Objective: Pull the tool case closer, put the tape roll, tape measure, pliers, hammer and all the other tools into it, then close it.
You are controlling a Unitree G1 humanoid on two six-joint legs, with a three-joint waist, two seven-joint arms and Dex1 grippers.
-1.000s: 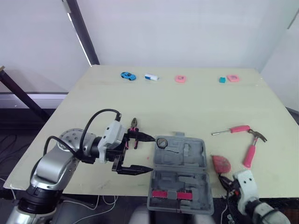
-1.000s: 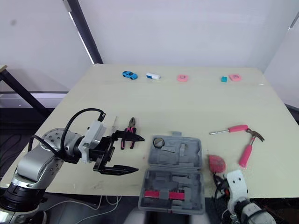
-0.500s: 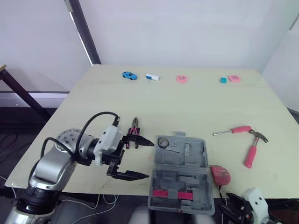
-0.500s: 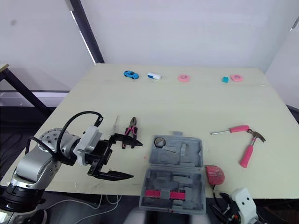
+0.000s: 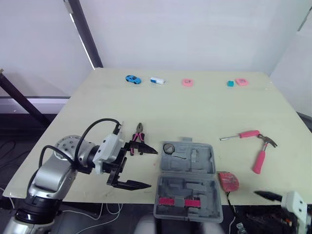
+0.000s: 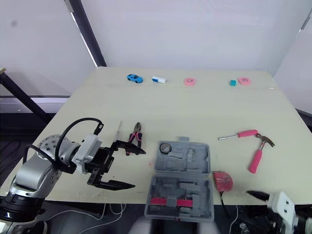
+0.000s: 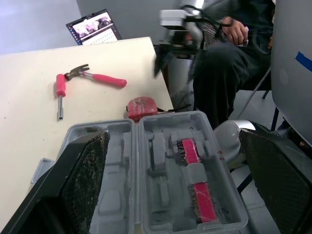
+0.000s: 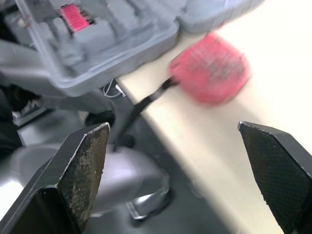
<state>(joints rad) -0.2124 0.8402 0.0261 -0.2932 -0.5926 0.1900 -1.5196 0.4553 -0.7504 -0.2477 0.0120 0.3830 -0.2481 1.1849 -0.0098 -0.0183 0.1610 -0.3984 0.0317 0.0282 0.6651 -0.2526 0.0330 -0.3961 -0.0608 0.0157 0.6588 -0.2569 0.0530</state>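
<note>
- Left gripper (image 5: 152, 168), lower left of frame: jaws spread wide, empty, tips aimed right at the tool case (image 5: 187, 178).
- Case lies open at lower centre, by the counter (image 5: 204, 107) front edge.
- Pliers (image 5: 139, 142) lie just above the left gripper's upper finger. Their long axis runs up-frame, nose up, pink handles down. Contact with the finger: none.
- Left arm is clearly nearer the pliers; likely its next pick.
- Right gripper (image 8: 173, 129), lower right corner: wide, empty.
- Tape measure (image 5: 228, 180) sits just right of the case, nearest the right gripper.
- Hammer (image 5: 263, 151) and screwdriver (image 5: 239, 135) lie further up-frame.
- No readable brand on case or tools; laptop (image 7: 95, 24) screen illegible.
</note>
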